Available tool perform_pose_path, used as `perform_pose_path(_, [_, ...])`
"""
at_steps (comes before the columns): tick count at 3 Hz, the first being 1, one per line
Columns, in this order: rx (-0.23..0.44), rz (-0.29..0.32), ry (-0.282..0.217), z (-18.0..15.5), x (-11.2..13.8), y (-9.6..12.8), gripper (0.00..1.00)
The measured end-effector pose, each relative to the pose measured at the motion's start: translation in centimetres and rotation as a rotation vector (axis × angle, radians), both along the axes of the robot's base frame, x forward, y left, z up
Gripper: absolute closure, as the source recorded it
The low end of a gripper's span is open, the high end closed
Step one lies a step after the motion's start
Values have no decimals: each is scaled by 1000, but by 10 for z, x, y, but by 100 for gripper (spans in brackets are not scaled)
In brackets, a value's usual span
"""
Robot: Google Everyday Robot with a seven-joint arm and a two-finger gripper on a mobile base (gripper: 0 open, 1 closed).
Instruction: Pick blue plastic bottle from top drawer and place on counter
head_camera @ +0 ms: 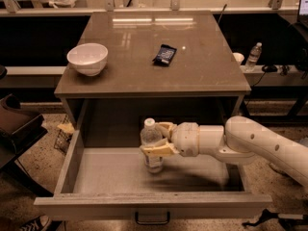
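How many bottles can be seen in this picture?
2. The blue plastic bottle stands in the top drawer, with the hand closed around it; a smaller bottle stands far right, beyond the counter.

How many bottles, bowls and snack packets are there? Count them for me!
Bottles: 2, the blue plastic bottle in the gripper inside the top drawer, and a small bottle far right.
Bowls: 1
Snack packets: 1
Total: 4
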State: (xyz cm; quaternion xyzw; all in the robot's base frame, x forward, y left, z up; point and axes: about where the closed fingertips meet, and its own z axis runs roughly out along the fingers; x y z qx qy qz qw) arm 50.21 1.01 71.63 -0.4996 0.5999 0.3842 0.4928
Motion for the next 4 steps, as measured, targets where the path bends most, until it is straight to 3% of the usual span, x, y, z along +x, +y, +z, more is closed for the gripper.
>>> perform_pose_path(1, [-32, -23, -28, 64, 1, -37, 100])
perform_pose_path(2, [-72, -56, -34, 126, 16, -68, 100])
perform_pose_path(4, [-105, -228, 16, 225, 93, -116, 100])
